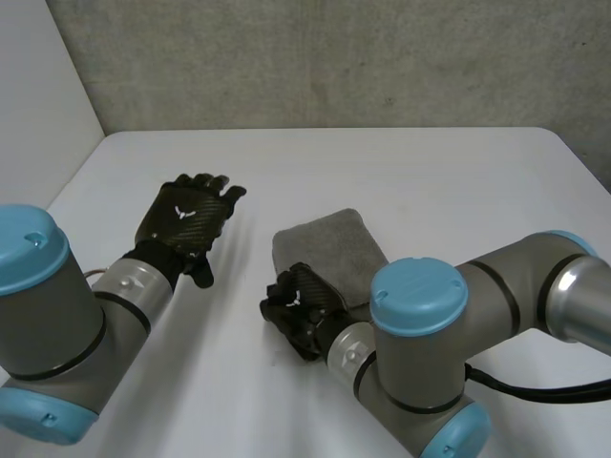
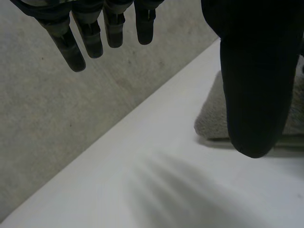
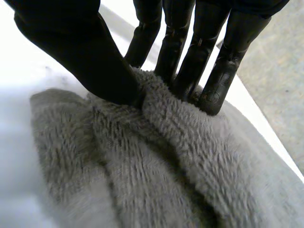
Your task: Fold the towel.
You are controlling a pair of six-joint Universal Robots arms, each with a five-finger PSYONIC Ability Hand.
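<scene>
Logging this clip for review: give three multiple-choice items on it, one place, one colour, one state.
1. Where on the towel is the right hand? A) near edge B) far edge C) off it
2. The towel's colour? A) blue B) grey C) red
3. The left hand is: A) pinching the towel B) a fist C) open, clear of the towel
Key: 1 A, it sits at the edge nearest the robot; 2 B, grey pile in each view; 3 C, straight fingers over bare table.

Grey fluffy towel (image 1: 329,250), folded small, mid-table.
</scene>
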